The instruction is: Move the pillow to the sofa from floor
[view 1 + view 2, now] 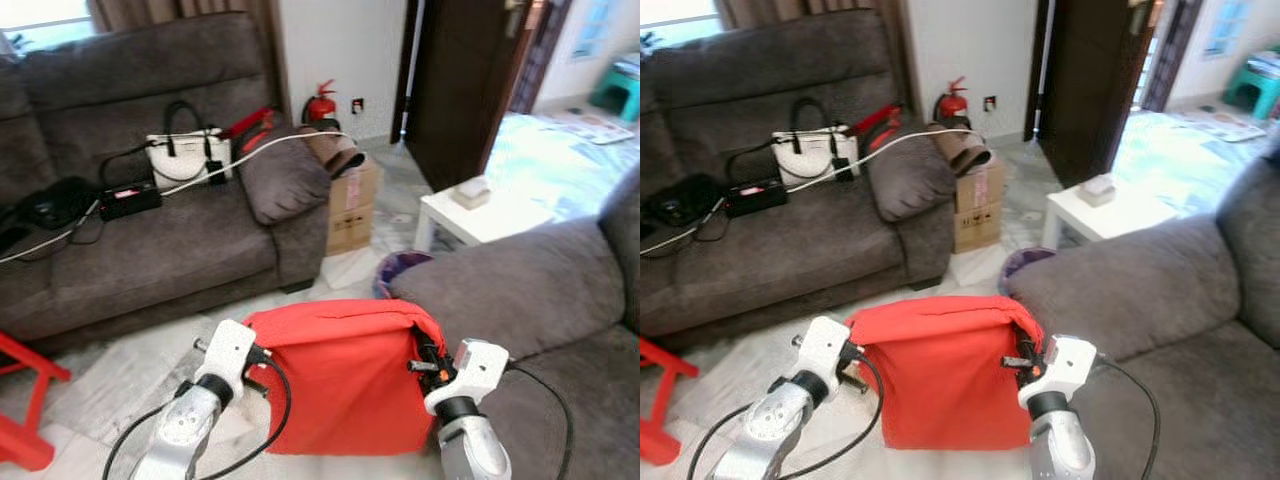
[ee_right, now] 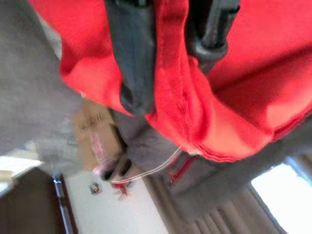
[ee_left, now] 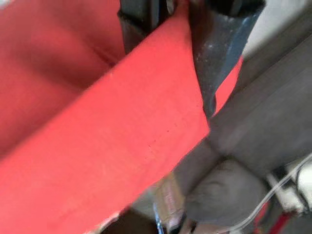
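The red pillow (image 1: pixel 345 380) hangs up off the floor, held between the two arms. The left gripper (image 3: pixel 168 29) pinches one top corner, its two black fingers closed tight on the red cloth. The right gripper (image 2: pixel 173 44) does the same at the other top corner, fingers squeezed on a fold of the pillow.

Just beside the pillow, on the robot's right, is the arm of a grey sofa (image 1: pixel 520 290). Behind that stands a small white table (image 1: pixel 480 215) with a little box on it. A purple bin (image 1: pixel 400 268) sits on the floor between the pillow and the table.

Across the floor is another grey sofa (image 1: pixel 170 250). On it lie a white handbag (image 1: pixel 185 155), a black box with wires (image 1: pixel 128 198) and a grey cushion (image 1: pixel 285 175). A cardboard box (image 1: pixel 352 208) stands next to it, and a red fire extinguisher (image 1: pixel 322 103) is by the wall. A red frame (image 1: pixel 25 405) is on the robot's left
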Available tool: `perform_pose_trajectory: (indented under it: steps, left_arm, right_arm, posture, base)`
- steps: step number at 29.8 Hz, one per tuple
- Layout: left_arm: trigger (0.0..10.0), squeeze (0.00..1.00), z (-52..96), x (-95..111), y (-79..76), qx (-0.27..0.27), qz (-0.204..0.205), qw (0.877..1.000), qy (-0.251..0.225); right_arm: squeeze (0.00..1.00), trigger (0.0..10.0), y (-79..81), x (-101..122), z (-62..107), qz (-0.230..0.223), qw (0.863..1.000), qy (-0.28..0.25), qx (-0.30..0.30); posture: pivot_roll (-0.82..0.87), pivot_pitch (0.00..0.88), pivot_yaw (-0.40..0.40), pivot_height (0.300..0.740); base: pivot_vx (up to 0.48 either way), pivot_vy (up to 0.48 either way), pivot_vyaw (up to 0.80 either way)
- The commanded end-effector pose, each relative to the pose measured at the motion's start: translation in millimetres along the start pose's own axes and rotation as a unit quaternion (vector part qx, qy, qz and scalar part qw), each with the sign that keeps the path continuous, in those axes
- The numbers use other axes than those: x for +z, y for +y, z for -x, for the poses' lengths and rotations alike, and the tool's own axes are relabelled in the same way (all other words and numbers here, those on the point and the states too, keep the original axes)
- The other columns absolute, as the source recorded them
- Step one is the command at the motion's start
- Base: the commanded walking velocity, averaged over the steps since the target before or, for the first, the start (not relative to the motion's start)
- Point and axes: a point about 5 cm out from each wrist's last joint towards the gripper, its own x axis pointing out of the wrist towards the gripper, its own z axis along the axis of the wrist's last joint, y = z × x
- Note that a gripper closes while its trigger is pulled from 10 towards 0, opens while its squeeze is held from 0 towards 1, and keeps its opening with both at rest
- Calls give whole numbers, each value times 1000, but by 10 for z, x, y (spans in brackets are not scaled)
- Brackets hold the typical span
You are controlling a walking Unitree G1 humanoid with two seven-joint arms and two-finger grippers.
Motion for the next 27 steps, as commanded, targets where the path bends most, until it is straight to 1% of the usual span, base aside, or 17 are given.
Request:
perform_pose_trajectory:
  steps: [1, 7, 10, 13, 16, 17, 20, 22, 27]
  left_arm:
    - [10000, 0, 0, 116, 182, 37, -4, 999, -33]
    - [10000, 0, 1, 122, 177, 35, -5, 999, -35]
    - [10000, 0, 0, 131, 195, 39, -4, 999, -37]
    - [10000, 0, -4, 132, 198, 40, 5, 998, -37]
    - [10000, 0, -4, 148, 206, 43, 8, 998, -42]
    - [10000, 0, -4, 148, 208, 41, -2, 998, -39]
    - [10000, 0, -3, 149, 207, 40, -7, 998, -39]
    - [10000, 0, 4, 146, 205, 37, -14, 998, -39]
    - [10000, 0, 14, 144, 212, 41, -11, 998, -40]
  right_arm:
    - [0, 10000, -14, 66, -13, -14, 1000, -24, -13]
    - [0, 10000, -17, 71, -11, -13, 999, -27, -19]
    - [0, 10000, -56, 67, 1, -15, 999, -25, -32]
    - [0, 10000, -121, 51, 22, -10, 999, -13, -49]
    - [0, 10000, -165, 57, 37, -10, 998, -16, -62]
    - [0, 10000, -197, 66, 48, -6, 997, -19, -70]
    - [0, 10000, -249, 86, 52, -13, 996, -25, -87]
    - [0, 10000, -296, 117, 40, -12, 994, -29, -100]
    - [0, 10000, -330, 122, 50, -5, 994, -26, -106]
  posture:
    - [-35, 80, 95, 740]
    - [-34, 83, 92, 740]
    - [-31, 91, 86, 740]
    - [-29, 95, 83, 740]
    - [-27, 99, 83, 740]
    - [-26, 101, 84, 740]
    - [-25, 101, 84, 740]
    - [-22, 101, 81, 740]
    - [-16, 101, 76, 740]
  base:
    - [0, 0, 0]
    - [0, 0, 0]
    - [0, 0, 0]
    - [0, 0, -744]
    - [0, 0, -800]
    - [0, 0, -800]
    - [0, 0, -800]
    - [0, -412, -800]
    - [0, -473, -800]
